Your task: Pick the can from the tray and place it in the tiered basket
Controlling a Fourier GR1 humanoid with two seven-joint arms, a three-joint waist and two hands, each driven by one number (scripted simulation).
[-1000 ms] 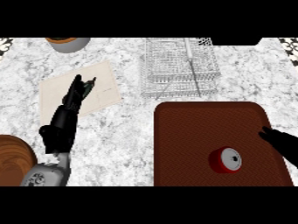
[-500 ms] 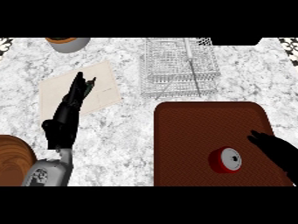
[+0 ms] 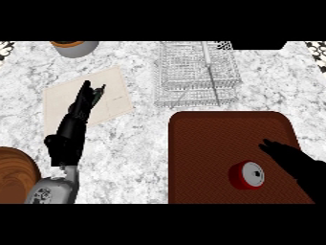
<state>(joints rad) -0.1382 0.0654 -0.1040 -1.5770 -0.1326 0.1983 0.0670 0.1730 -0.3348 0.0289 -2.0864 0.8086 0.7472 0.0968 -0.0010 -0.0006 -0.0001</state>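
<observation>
A red can [image 3: 246, 174] with a white top stands on the dark red tray [image 3: 215, 143], near its lower right part. My right hand [image 3: 299, 165] comes in from the right over the tray, fingers straight, its tips just right of and above the can, not touching it. The wire tiered basket [image 3: 197, 74] stands beyond the tray at the top middle. My left hand [image 3: 84, 103] rests open, fingers up, over a beige mat at the left.
A beige mat [image 3: 112, 98] lies at the left. A round wooden board [image 3: 3, 174] sits at the lower left corner. A grey pot [image 3: 77, 48] stands at the top left. Patterned tiles border both upper corners.
My right hand has moved left and up over the tray, closer to the can. The left hand has hardly moved.
</observation>
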